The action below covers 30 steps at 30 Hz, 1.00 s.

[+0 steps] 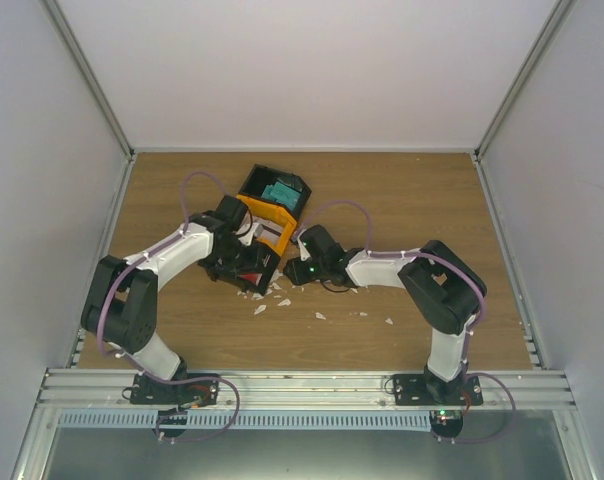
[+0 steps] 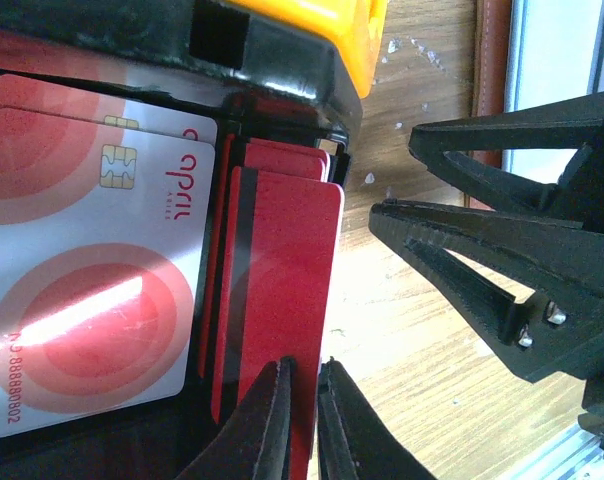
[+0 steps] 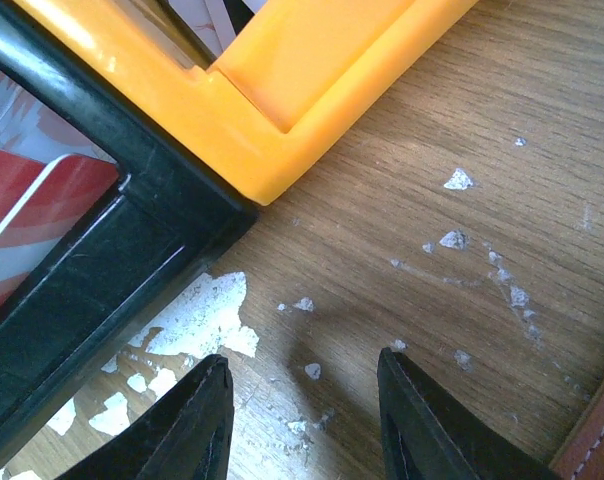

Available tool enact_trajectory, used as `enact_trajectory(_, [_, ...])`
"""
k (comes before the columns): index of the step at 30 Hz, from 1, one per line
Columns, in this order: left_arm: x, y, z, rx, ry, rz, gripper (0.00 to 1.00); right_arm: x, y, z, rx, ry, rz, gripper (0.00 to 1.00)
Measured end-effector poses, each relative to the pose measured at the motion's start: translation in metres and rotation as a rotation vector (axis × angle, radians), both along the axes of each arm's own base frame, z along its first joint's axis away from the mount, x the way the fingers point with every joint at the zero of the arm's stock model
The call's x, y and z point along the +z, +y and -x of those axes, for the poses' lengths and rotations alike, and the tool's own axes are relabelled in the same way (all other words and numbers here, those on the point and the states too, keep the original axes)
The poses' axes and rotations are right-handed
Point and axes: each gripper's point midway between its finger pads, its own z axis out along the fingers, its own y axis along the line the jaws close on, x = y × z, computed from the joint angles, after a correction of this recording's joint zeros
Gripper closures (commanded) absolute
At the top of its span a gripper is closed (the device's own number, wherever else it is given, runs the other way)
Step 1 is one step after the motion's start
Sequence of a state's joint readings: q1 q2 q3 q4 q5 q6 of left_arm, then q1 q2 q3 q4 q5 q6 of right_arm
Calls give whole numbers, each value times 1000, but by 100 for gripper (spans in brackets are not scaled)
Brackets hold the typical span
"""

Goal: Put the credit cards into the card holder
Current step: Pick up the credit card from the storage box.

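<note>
One desk (image 1: 402, 200) of wood carries one black-and-orange tray (image 1: 280, 238). Both arms reach in to the tray's near corner.

One brown card holder (image 3: 597, 430) shows a stitched edge and its light blue and white inside, just right of the right claw's (image 3: 302, 360) right finger.

The credit cards all lie in the tray. A teal stack (image 1: 280, 192), too small to count, fills the compartment beyond both claws. Two red-and-white cards (image 2: 92, 300) with chips lie overlapped left of the left claw (image 2: 304, 370). At least three red ones stand on edge directly ahead of it. Many white scraps (image 3: 459, 180) dot the wood.

The left claw's fingers are nearly pressed together, pinching the lower edge of the nearest red card (image 2: 287, 280).

The right claw is spread, holding nothing, with bare scrap-flecked wood between its fingers. The tray's black wall is close on its left.

The two claws sit just beside each other, and only a narrow strip of desk shows between them.
</note>
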<state>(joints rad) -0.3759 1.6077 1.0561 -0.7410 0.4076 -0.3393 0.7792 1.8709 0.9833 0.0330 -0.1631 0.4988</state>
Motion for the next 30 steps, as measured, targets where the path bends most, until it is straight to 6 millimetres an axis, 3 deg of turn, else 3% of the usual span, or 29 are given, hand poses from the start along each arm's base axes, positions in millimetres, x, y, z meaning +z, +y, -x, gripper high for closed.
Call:
enact_trajectory(7, [5,4,1,5,-18,-18,100,-1,-1,1,-5,7,4,58])
enact_trajectory(10, [9,7,0,11,-33,-29,100,1,-2,0,-12,8,0,57])
enact_trajectory(15, [25,16,-2,28,-79,-76,100,33,-6,-7,-47,-29,-60,55])
enact_trajectory(21, [66,22,-10,39,-205,-81,100,91,-21,-20,-108,-118,-179,52])
enact_trajectory(24, [93,19,-11,37,-289,-30,100,107,-37,-21,-146,-135,-230,46])
enact_trajectory(30, [148,-17,-20,12,-431,234,100,135,-81,-18,-212,-132,-372,32])
